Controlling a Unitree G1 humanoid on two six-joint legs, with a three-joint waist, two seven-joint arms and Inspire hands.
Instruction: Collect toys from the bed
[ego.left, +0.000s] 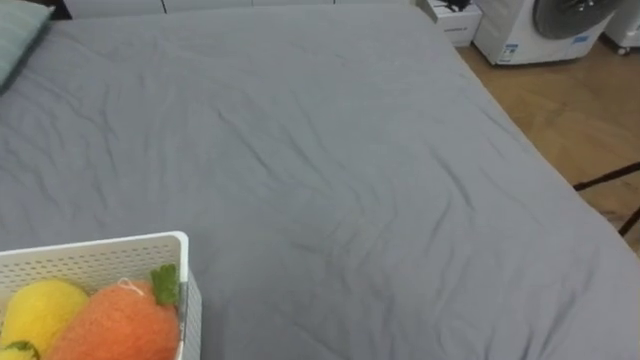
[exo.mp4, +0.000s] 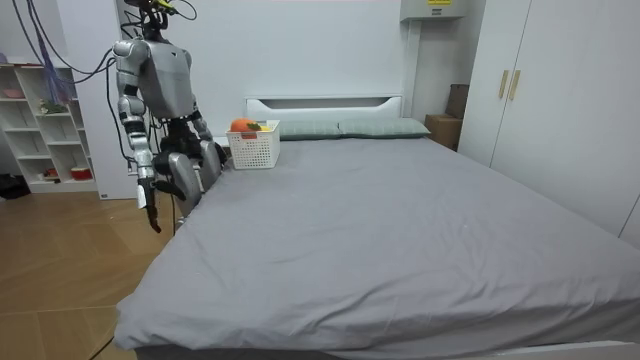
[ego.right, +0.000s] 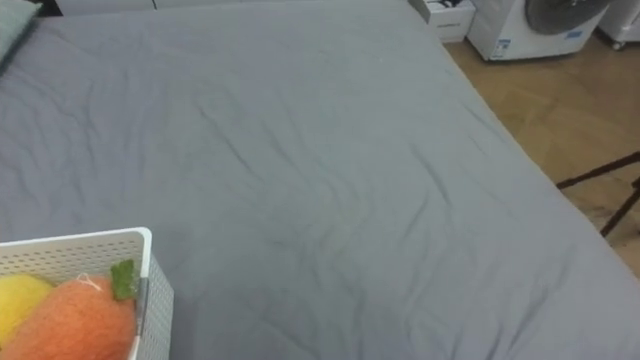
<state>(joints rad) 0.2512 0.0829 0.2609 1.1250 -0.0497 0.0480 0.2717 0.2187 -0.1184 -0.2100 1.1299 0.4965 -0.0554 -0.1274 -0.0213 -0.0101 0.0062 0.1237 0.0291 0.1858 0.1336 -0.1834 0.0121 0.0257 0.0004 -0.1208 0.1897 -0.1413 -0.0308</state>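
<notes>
The plush carrot (ego.left: 115, 320) and a yellow plush lemon (ego.left: 40, 310) lay side by side in a white perforated basket (ego.left: 100, 243). The basket sat on the grey bed (ego.left: 330, 180), in the near left corner of the eye views and close to the bed's edge. A wide stretch of wrinkled sheet spread beyond the basket. A teal pillow (ego.left: 15, 35) lay at the far left. A white washing machine (ego.left: 540, 25) stood on the wooden floor (ego.left: 570, 110) past the bed's far right corner.

In the room view the robot stood at the bedside near the headboard, just beside the basket. Its right hand (exo.mp4: 150, 205) hung by its side, fingers loose and pointing down, holding nothing. Its left hand (exo.mp4: 210, 157) was low by the bed's edge near the basket, and its fingers could not be made out.
</notes>
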